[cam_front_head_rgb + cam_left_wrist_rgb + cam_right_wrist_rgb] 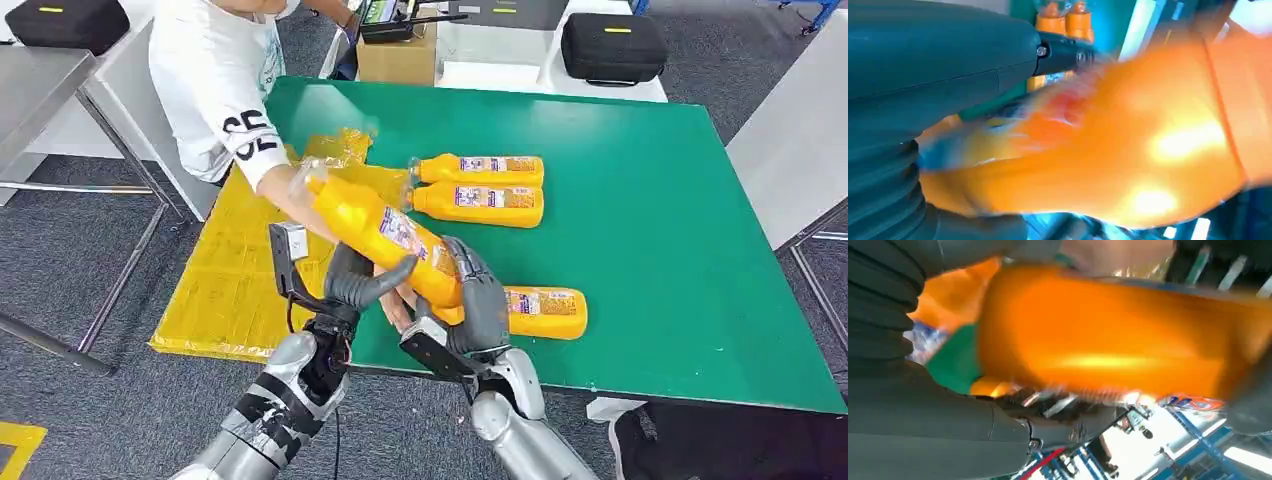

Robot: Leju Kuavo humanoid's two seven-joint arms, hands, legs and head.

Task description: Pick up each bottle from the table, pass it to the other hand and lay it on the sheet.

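Your right hand [478, 300] and left hand [362, 283] both wrap fingers around one orange bottle [385, 232], tilted above the green table's [650, 200] near edge, beside the yellow sheet [235, 285]

A person's arm [280, 185] reaches over the yellow sheet [235, 290] and meets the raised orange bottle [385, 232] that both robot hands grip, the left hand [362, 282] and the right hand [478, 298], so the way down onto the sheet's near-right part is blocked. One bottle [545, 312] lies just beside the right hand on the green table [660, 220]. Two more bottles [480, 188] lie side by side farther back, close to the sheet's edge. The table's right half is open green surface. The sheet's left part lies bare.
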